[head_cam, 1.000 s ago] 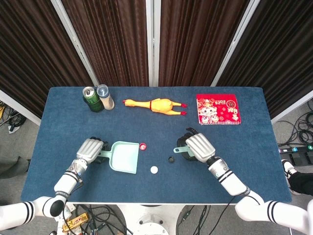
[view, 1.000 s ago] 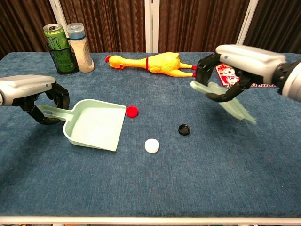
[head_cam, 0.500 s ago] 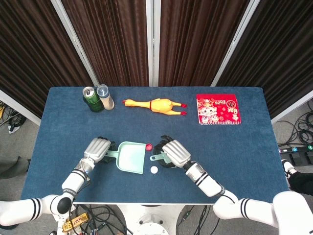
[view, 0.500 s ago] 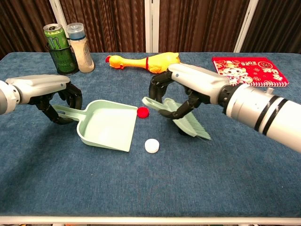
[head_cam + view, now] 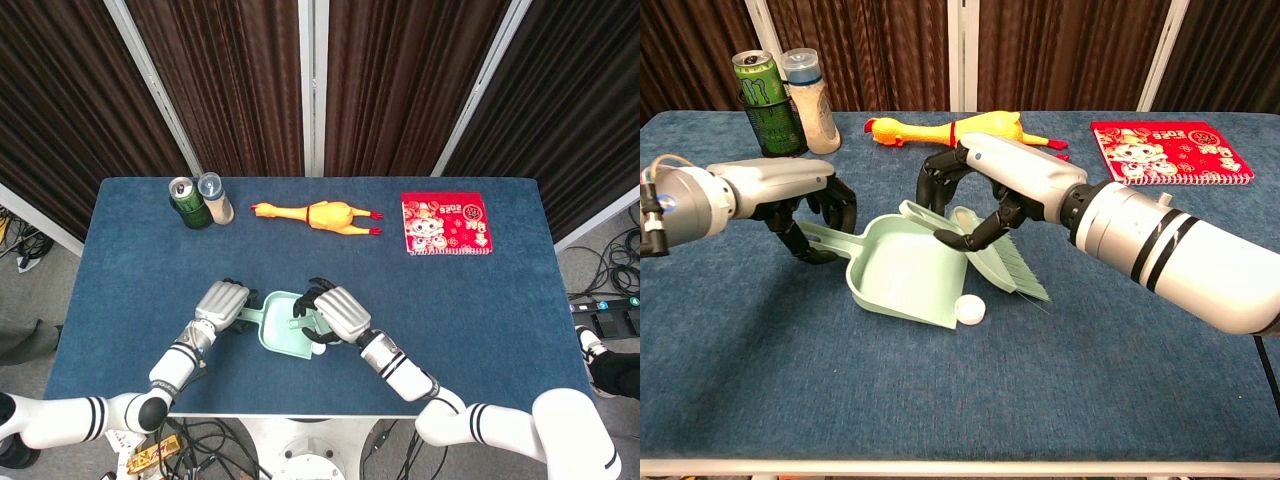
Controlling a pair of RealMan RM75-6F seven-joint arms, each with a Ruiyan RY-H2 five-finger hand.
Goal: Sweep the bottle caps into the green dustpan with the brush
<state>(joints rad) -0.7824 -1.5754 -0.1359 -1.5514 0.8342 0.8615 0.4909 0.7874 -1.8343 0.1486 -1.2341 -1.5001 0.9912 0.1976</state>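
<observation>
The green dustpan lies on the blue table at centre, its mouth facing right. My left hand grips its handle on the left; in the head view this hand sits left of the pan. My right hand holds the green brush, bristles down at the pan's right lip. A white cap rests on the table against the pan's front edge. The red and black caps are hidden from view. In the head view my right hand covers the pan's right side.
At the back left stand a green can and a bottle. A yellow rubber chicken lies at the back centre and a red notebook at the back right. The table's front edge is near both forearms.
My left hand slid the dustpan right while my right hand swept the brush left to the pan's mouth. The red and black caps have gone out of sight; the white cap stayed put.
</observation>
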